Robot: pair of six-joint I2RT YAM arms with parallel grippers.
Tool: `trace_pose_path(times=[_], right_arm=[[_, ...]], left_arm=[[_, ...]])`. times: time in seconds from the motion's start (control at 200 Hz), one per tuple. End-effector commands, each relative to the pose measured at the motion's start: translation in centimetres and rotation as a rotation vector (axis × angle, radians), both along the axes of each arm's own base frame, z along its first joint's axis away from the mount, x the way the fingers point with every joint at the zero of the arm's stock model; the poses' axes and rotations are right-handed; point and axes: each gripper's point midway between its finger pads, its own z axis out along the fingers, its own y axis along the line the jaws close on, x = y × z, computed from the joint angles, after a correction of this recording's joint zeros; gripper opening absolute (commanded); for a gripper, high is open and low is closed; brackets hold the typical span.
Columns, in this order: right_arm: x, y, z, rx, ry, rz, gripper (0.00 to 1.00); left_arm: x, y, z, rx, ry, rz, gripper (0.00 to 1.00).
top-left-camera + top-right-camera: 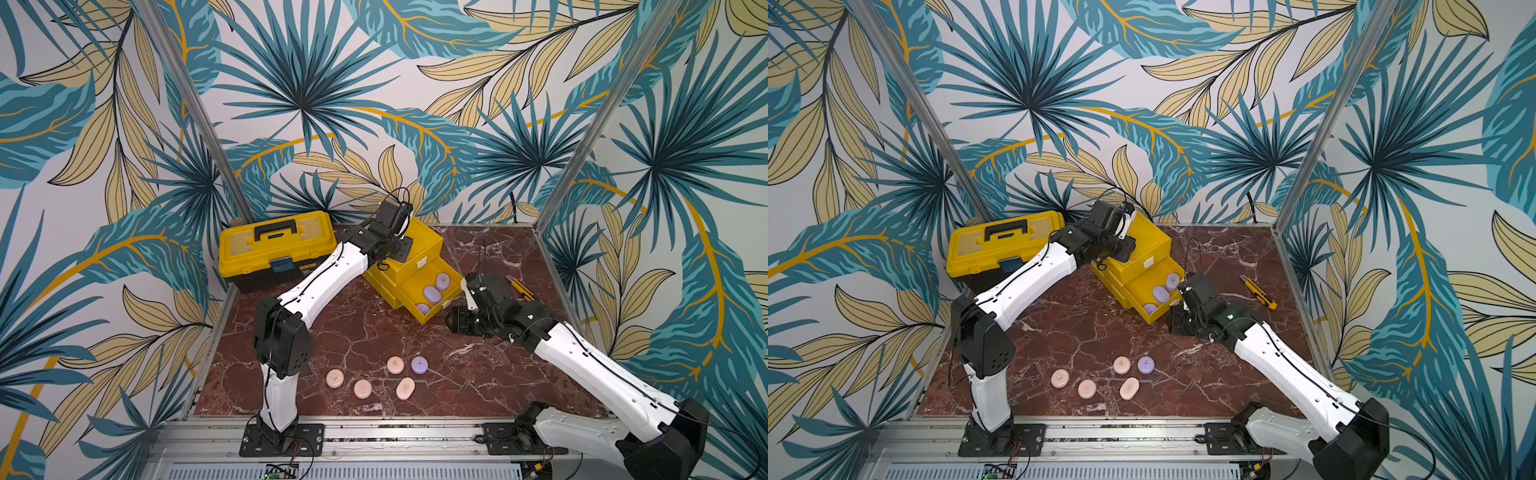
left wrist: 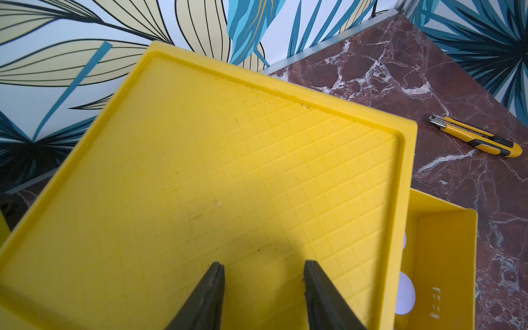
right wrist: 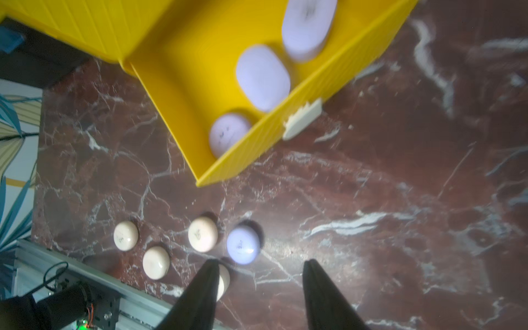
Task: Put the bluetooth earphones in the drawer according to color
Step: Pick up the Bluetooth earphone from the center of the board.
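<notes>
Fingers on the right (image 3: pixel 320 285) stand half apart and empty, hovering well above the counter (image 3: pixel 371 185) beside the pulled-out drawer (image 1: pixel 432 316). Left fingers (image 2: pixel 213 283) also spread and empty, over the yellow chest (image 2: pixel 228 171) top; contact we cannot tell.

- Three lilac cases (image 1: pixel 432 294) lie in that drawer; one lilac case (image 1: pixel 419 365) sits on the counter, just beside a pink case (image 1: pixel 395 365).
- We judge the lilac one is the next pick. Descend straight, straddle its narrow width, keep clear of the pink neighbour.
- Smooth shell: close gently, centred, or it may squirt out.
</notes>
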Motion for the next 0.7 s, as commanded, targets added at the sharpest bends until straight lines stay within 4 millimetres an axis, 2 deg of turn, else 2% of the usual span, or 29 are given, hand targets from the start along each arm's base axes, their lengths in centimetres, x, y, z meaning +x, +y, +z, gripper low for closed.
trace_pose_path(times=[0.0, 0.12, 0.376, 0.521, 0.696], right_arm=[[-2.6, 2.2, -2.7, 0.028, 0.079, 0.010, 0.56], [-4.6, 4.5, -5.5, -0.029, 0.124, 0.072, 0.65], [-4.2, 7.5, -8.2, -0.116, 0.148, 0.110, 0.72], [-4.1, 7.9, -10.3, -0.179, 0.188, 0.093, 0.72], [-3.7, 7.7, -11.5, -0.233, 0.207, 0.070, 0.73]], left_arm=[[-1.2, 0.4, -0.5, 0.015, 0.041, -0.016, 0.49], [-1.3, 0.2, -0.3, 0.005, 0.043, -0.019, 0.49], [-1.6, 0.3, -0.2, 0.010, 0.046, -0.023, 0.49], [-1.6, 0.3, -0.2, 0.012, 0.046, -0.022, 0.49], [-1.6, 0.3, -0.1, 0.012, 0.044, -0.023, 0.49]])
